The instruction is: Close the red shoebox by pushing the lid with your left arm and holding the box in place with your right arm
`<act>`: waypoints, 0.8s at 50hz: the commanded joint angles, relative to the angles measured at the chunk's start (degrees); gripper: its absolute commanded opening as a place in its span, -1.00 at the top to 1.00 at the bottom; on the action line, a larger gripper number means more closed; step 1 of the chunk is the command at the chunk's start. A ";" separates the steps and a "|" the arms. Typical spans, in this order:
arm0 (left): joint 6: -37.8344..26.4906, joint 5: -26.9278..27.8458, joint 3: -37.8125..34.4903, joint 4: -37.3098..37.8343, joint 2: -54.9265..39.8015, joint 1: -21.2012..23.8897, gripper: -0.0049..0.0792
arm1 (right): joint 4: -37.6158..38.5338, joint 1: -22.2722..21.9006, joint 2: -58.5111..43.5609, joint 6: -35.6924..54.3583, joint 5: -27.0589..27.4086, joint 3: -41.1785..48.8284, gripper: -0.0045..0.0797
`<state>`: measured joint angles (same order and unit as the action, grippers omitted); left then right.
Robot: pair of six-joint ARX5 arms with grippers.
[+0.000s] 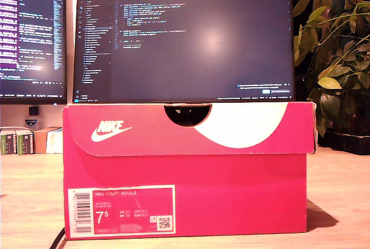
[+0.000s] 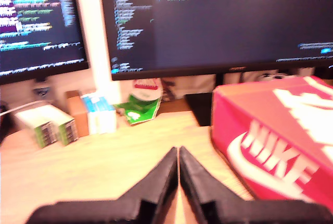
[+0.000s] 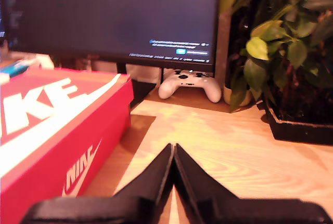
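Note:
The red Nike shoebox (image 1: 185,197) stands on the wooden desk in the middle of the exterior view, its lid (image 1: 191,127) down flat over the body. No arm shows in the exterior view. In the first wrist view my first gripper (image 2: 178,151) is shut with nothing in it, hovering over the desk beside one end of the shoebox (image 2: 276,135). In the second wrist view my second gripper (image 3: 173,147) is also shut and empty, beside the other end of the shoebox (image 3: 57,130). Neither gripper touches the box.
Two monitors (image 1: 185,41) stand behind the box. A potted plant (image 1: 335,58) fills the exterior view's right. Small boxes (image 1: 23,142) sit at the exterior view's left. A white game controller (image 3: 190,84) lies under the monitor near the plant pot (image 3: 302,125).

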<state>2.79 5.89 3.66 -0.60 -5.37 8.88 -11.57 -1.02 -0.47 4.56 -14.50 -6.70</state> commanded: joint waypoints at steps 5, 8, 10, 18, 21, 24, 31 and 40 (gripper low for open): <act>-1.46 -1.07 -1.77 2.80 5.25 0.13 0.93 | 0.33 0.15 0.37 1.90 0.55 3.04 0.92; -2.80 -1.46 -1.86 4.02 6.01 0.13 0.93 | 0.00 0.13 0.37 2.82 0.66 3.19 0.92; -3.43 -1.88 -1.90 4.74 6.05 0.13 0.93 | 0.04 0.13 0.37 3.43 1.60 3.21 0.92; -3.74 -1.95 -2.38 4.92 6.05 0.13 0.93 | -0.63 -0.22 0.37 4.66 4.83 3.61 0.92; -3.93 -2.54 -2.38 4.74 6.05 0.11 0.93 | -2.23 -0.31 0.37 4.76 7.17 3.63 0.92; -4.33 -3.28 -2.38 4.72 6.05 0.11 0.93 | -2.34 -0.52 0.37 4.74 8.94 3.72 0.92; -3.02 -2.89 -2.38 6.78 6.05 0.20 0.93 | -0.57 -0.55 0.37 2.43 7.02 3.72 0.92; -2.67 -2.95 -2.38 11.98 6.05 0.17 0.93 | -4.26 -0.50 0.37 -0.07 7.06 3.72 0.92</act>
<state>-0.16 2.92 2.96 10.76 0.21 8.91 -15.33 -1.19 -0.47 4.75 -7.14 -4.14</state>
